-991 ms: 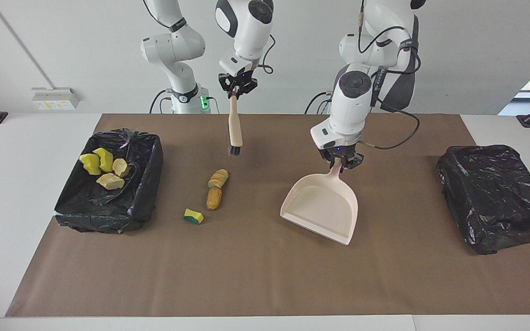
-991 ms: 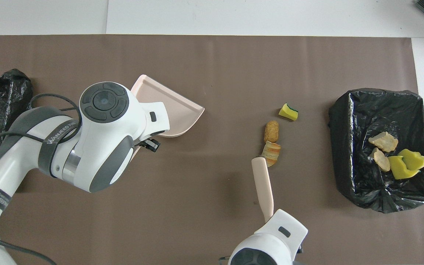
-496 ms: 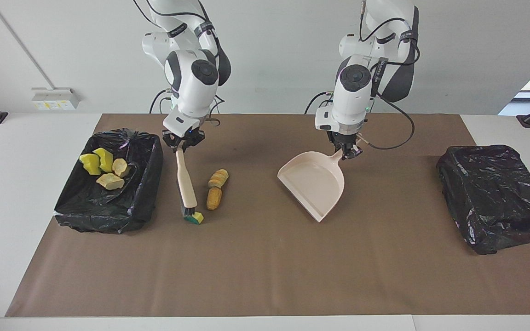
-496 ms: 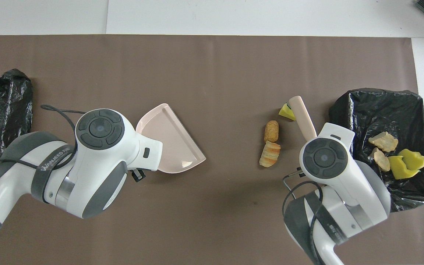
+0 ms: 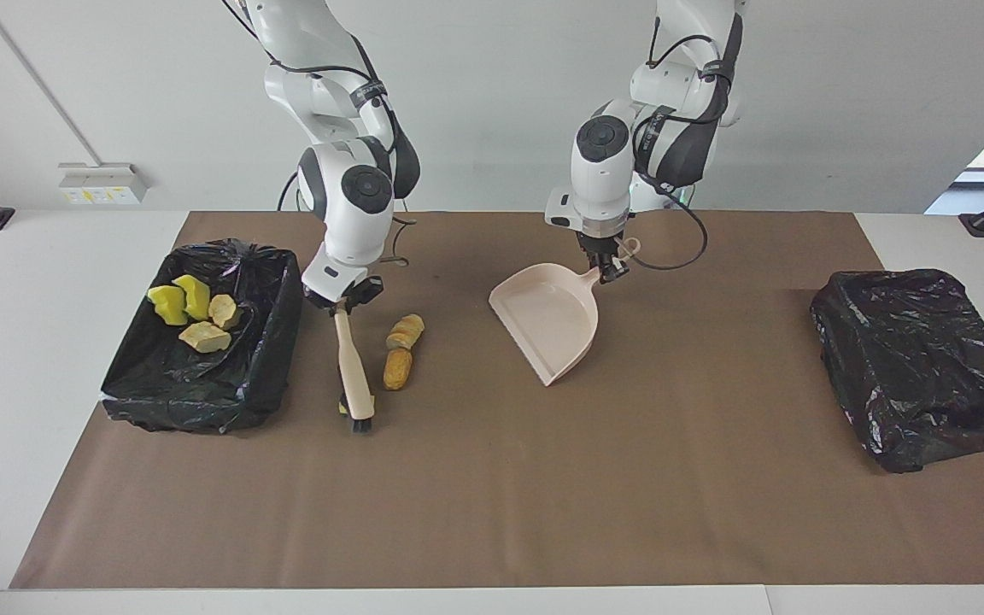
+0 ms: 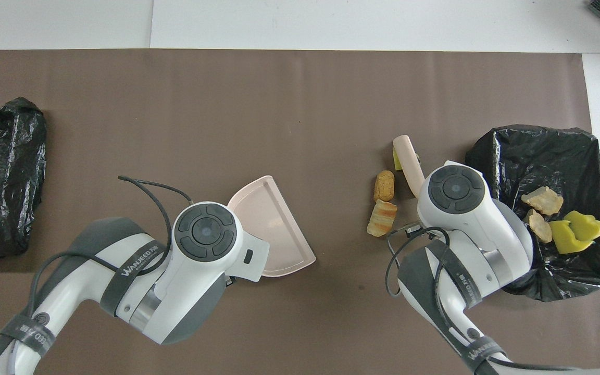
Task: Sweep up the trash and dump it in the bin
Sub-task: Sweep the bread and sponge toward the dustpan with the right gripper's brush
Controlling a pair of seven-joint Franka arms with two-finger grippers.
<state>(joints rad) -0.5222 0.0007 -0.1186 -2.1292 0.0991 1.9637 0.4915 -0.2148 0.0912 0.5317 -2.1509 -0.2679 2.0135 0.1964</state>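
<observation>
My right gripper (image 5: 343,301) is shut on the beige brush (image 5: 353,367), which slants down to the brown mat with its black bristles (image 5: 361,423) beside a yellow sponge chunk (image 6: 396,159); the brush hides most of that chunk. Two golden-brown bread-like pieces (image 5: 407,329) (image 5: 397,367) lie beside it, toward the middle. My left gripper (image 5: 605,269) is shut on the handle of the beige dustpan (image 5: 547,320), its mouth turned toward that trash. The black-lined bin (image 5: 283,325) at the right arm's end holds yellow sponge chunks (image 5: 169,303) and pale lumps (image 5: 204,337).
A second black bag-covered box (image 5: 919,367) stands at the left arm's end of the table. The brown mat (image 5: 492,495) covers the table's middle. Cables hang from both wrists.
The left arm swung the dustpan toward the trash and the robots, turning its mouth to the trash. The right arm moved the brush well across the mat and lower, so its bristles now reach past the sponge chunk.
</observation>
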